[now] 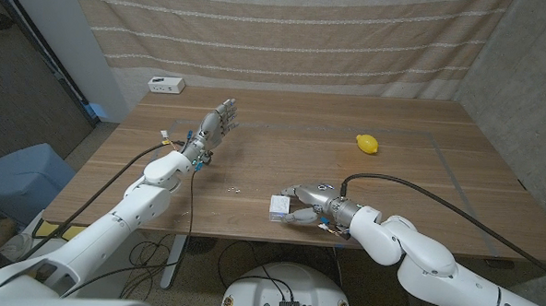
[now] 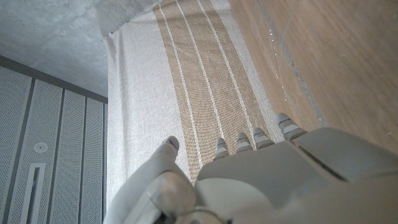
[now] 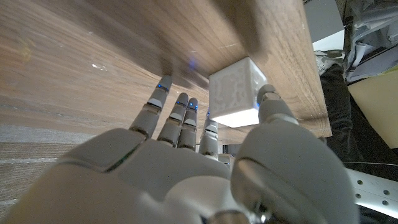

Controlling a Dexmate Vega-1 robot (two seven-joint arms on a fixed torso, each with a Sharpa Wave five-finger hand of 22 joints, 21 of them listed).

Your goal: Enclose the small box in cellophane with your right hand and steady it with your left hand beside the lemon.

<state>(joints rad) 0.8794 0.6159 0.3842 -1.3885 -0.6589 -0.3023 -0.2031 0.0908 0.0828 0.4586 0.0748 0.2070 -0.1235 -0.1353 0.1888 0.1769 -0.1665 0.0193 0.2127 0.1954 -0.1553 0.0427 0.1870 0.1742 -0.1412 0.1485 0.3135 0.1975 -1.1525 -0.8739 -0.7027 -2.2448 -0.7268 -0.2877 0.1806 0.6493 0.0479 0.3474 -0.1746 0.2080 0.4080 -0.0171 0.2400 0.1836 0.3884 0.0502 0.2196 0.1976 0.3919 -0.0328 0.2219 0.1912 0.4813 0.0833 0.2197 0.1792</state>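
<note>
Right hand (image 1: 309,206) fingers and thumb pinching small box (image 1: 279,207) near table (image 1: 410,177) edge, left hand (image 1: 215,126) spread, raised

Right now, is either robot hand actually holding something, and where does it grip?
The right hand pinches the small white box by its sides. The left hand holds nothing.

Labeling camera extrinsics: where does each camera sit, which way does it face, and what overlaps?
Head view: on the robot's head, looking down over the table; both arms, left hand, right hand, small box, lemon.
Left wrist view: along the left hand's back toward the striped curtain.
Right wrist view: along the right hand at the small box.
Shared: head and right wrist views both show box and right hand.
</note>
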